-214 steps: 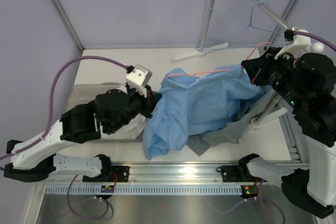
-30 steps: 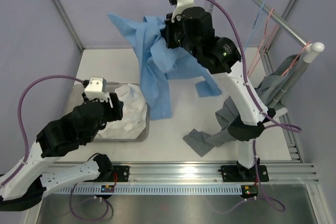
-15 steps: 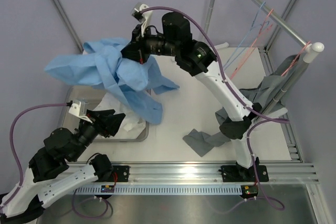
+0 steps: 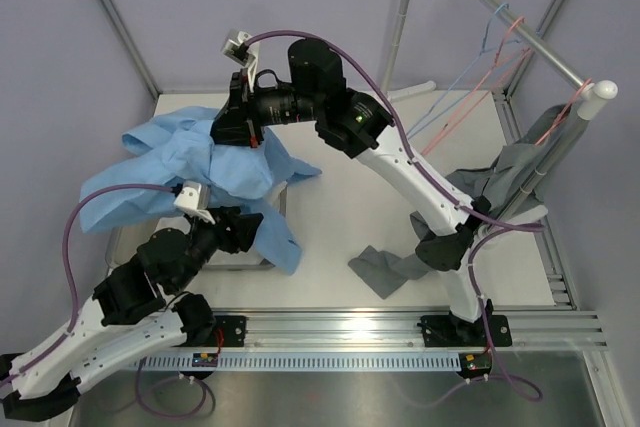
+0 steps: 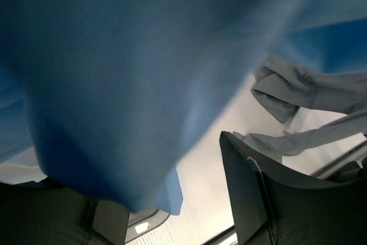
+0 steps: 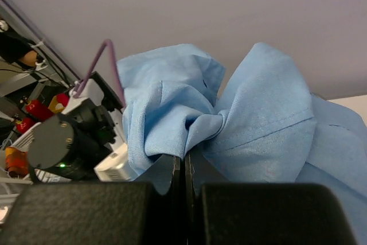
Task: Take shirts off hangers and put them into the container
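Observation:
My right gripper [image 4: 222, 133] is shut on a bunched fold of the light blue shirt [image 4: 165, 172], and in the right wrist view its fingers [image 6: 184, 162] pinch that fold [image 6: 229, 124]. The shirt hangs over the container [image 4: 245, 265], hiding most of it. My left gripper [image 4: 248, 230] stands open beneath the drooping blue cloth [image 5: 114, 73], with nothing between its fingers [image 5: 252, 187]. A grey shirt [image 4: 500, 187] hangs from the rack at the right, trailing onto the table [image 4: 385, 272]. Pink and blue hangers [image 4: 500, 47] hang bare on the pole.
The white rack pole [image 4: 545, 47] slants across the back right, with an upright post [image 4: 400, 17] behind it. The grey shirt also shows in the left wrist view [image 5: 304, 90]. The rail [image 4: 350, 332] runs along the near edge.
The right arm has swung the blue shirt left and lower, over the container. The left arm has moved in under the hanging cloth.

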### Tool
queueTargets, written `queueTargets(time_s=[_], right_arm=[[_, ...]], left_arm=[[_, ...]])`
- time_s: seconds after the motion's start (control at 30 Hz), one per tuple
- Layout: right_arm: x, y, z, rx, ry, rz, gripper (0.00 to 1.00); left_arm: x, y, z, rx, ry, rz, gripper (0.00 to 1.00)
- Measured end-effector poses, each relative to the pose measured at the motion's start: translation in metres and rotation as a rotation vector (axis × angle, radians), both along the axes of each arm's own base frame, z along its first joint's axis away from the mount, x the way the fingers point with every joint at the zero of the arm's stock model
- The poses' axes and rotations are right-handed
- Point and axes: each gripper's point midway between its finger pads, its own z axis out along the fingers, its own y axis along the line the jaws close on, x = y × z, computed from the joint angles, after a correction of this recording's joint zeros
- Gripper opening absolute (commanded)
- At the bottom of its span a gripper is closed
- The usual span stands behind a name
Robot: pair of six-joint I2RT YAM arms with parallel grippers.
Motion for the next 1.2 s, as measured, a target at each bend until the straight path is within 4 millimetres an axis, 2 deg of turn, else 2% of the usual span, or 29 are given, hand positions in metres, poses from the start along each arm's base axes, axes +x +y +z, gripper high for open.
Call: queueTargets(time_s=[0.17, 0.27, 0.4, 0.53, 0.63, 0.77, 0.87, 1.0, 1.2], right_arm=[[-0.022, -0.016, 0.023, 0.048, 0.019, 0.058, 0.0], [-0.032, -0.025, 0.029, 0.058, 0.05, 0.071, 0.0], [-0.035, -0.025, 0.022, 0.045, 0.111, 0.075, 0.0], [-0.026, -0.011, 0.002, 0.002, 0.181, 0.073, 0.0], [-0.012, 0.007, -0.028, -0.05, 0.257, 0.07, 0.0], [0.015, 0.029, -0.09, -0.149, 0.369, 0.045, 0.0], [0.032, 0.04, -0.136, -0.22, 0.436, 0.022, 0.0], [0.044, 0.047, -0.187, -0.311, 0.504, -0.004, 0.0], [0.053, 0.055, -0.238, -0.397, 0.54, -0.012, 0.0]], left_arm=[[0.015, 0.0, 0.002, -0.003, -0.018, 0.077, 0.63], [0.023, 0.0, 0.003, -0.026, -0.042, 0.115, 0.58], [0.027, 0.006, 0.003, -0.043, -0.047, 0.16, 0.57], [0.022, 0.016, 0.005, -0.082, -0.043, 0.184, 0.54], [0.017, 0.026, 0.005, -0.119, -0.032, 0.2, 0.53], [0.007, 0.038, -0.003, -0.121, 0.022, 0.218, 0.55], [0.001, 0.047, -0.002, -0.131, 0.054, 0.232, 0.57], [-0.004, 0.059, 0.003, -0.147, 0.066, 0.258, 0.58], [-0.004, 0.069, 0.004, -0.148, 0.069, 0.302, 0.61]])
